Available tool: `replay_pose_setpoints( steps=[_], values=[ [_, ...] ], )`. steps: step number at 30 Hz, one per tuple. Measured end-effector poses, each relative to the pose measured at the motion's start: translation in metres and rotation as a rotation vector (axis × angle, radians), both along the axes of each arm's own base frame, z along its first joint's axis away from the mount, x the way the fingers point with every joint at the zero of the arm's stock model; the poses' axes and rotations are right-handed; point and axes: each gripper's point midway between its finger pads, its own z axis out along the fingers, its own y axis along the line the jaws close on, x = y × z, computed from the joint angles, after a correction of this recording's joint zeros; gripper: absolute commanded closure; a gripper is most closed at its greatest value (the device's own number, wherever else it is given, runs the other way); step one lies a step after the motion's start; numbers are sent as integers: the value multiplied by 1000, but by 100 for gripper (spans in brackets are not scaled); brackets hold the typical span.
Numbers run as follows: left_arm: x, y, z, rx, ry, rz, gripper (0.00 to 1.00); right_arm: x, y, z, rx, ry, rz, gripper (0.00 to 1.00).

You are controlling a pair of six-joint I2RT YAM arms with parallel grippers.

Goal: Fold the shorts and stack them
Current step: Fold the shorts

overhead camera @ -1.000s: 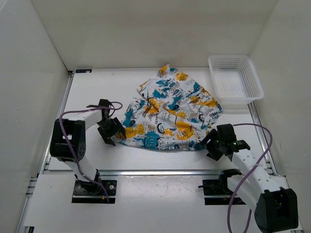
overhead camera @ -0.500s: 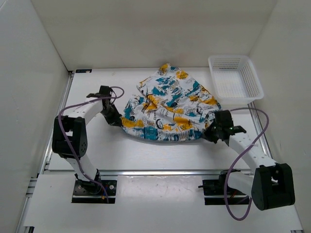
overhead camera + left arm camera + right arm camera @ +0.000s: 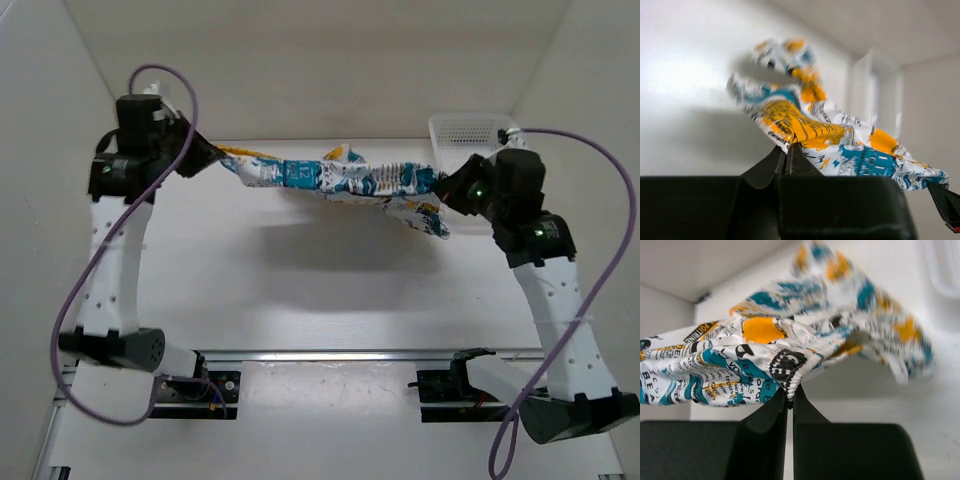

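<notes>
Okay, I hold the shorts (image 3: 340,180) stretched mid-air over the worktop (image 3: 300,300). Left pincer (image 3: 210,157) pinches one end, right pincer (image 3: 448,187) the other.

Right gripper (image 3: 790,396), fingertips pressed together on gathered elastic edge of shorts (image 3: 805,335); printed fabric stretched off to left edge, draped away toward upper right, hanging above white table (image 3: 880,415).

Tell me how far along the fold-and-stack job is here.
Done: both ends are gripped, with the left gripper and the right gripper each shut on the shorts. In hand: the shorts hang stretched between the arms, above the table, casting a shadow on it. Left: no fold shows yet, and nothing is stacked.
</notes>
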Motion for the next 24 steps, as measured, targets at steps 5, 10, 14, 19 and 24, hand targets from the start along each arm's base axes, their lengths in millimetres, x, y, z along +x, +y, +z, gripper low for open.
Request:
replay_pose_setpoints(
  steps=[5,10,14,19,24],
  values=[
    [-69,19,123,-53,-340,57,90,-41,5,108,-8,-260,124,100],
    [-166,30,237,-99,-700,74,90,-110,8,183,-11,-482,248,100],
    [-229,36,278,-119,-876,72,90,-165,11,219,7,-623,339,100],
    [-245,39,281,-103,-912,78,90,-187,14,221,54,-634,371,100],
    [-175,37,238,-57,-740,93,90,-137,19,159,75,-436,319,100]
  ],
)
